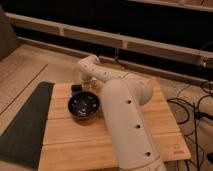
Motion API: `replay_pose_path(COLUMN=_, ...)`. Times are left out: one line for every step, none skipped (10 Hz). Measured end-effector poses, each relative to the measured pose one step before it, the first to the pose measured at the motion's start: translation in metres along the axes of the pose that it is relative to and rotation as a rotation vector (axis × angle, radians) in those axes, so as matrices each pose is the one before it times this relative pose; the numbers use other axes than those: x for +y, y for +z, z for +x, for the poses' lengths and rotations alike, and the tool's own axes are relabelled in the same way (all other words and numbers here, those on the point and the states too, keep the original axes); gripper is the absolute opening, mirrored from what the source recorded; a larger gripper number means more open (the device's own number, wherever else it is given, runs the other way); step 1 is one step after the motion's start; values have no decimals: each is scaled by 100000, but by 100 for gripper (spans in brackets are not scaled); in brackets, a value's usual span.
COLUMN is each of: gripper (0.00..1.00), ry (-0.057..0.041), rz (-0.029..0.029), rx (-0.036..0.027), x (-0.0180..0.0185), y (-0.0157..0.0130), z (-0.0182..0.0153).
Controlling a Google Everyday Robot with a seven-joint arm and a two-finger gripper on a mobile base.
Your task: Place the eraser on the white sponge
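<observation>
My white arm point(125, 115) reaches from the front right across the wooden table point(165, 125) to its far left part. The gripper point(83, 83) hangs low at the arm's end, just behind a dark bowl point(83, 106). A small dark block right by the gripper's left side is part of the gripper; I cannot tell whether the eraser is held. The white sponge is not visible; it may be hidden behind the arm or gripper.
A dark mat point(25, 120) lies on the floor along the table's left edge. Cables point(197, 107) run over the floor to the right. A dark wall with light rails point(125, 40) stands behind the table.
</observation>
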Motion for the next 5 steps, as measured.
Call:
replay_pose_path(gripper=70, ry=-1181, rz=1280, rx=747, x=-643, y=-285, z=108)
replay_pose_path(gripper=76, ry=-757, rz=873, rx=340, x=-478, y=-220, z=26)
replay_pose_path(gripper=80, ry=-1195, rz=991, rx=498, x=-607, y=-216, z=-75)
replay_pose_path(gripper=80, ry=-661, rz=563, rx=313, x=-382, y=-114, z=42)
replay_pose_path(gripper=80, ry=-662, rz=267, rx=285, x=-264, y=-17, z=119)
